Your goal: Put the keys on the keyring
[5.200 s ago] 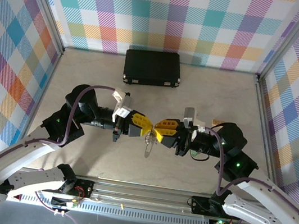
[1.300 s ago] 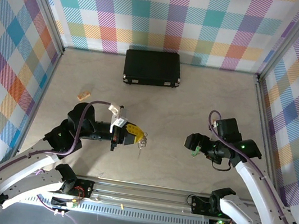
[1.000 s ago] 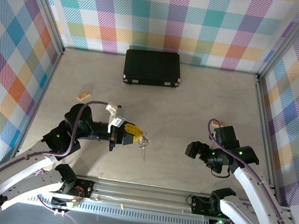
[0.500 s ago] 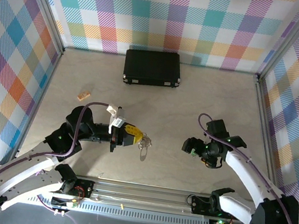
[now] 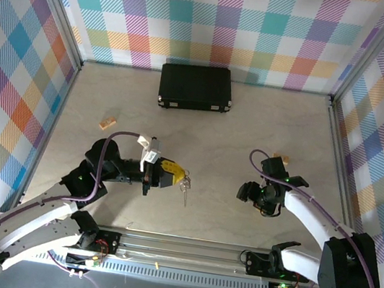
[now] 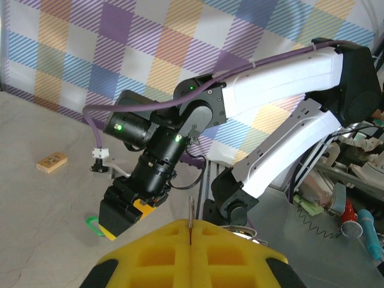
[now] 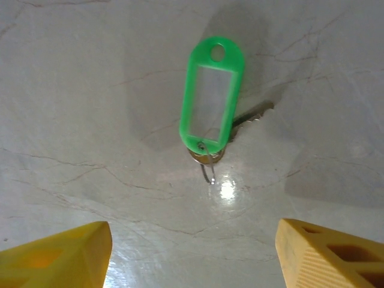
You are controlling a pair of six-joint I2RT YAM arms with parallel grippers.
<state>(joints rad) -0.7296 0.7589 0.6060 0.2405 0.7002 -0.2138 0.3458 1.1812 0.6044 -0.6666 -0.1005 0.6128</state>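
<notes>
Your left pincer (image 5: pixel 174 176) was pressed together on keyring (image 5: pixel 185 184), centre frame. Your right pincer (image 7: pixel 193 252) stood spread above green-tagged key (image 7: pixel 211 99), lying flat on surface (image 7: pixel 90 120), mid-frame. Probably light, stiff, slippery: take tag's long edges.

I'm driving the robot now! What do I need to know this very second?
Left gripper: shut on the keyring, with a silver key dangling from it.
Right gripper: open, pointing down over the green-tagged key, not touching it.
The green-tagged key lies flat on the table, in front of the right arm.
Done: keyring gripped.
Still to do: pick up the green-tagged key, carry it to the keyring, and thread it on.
</notes>
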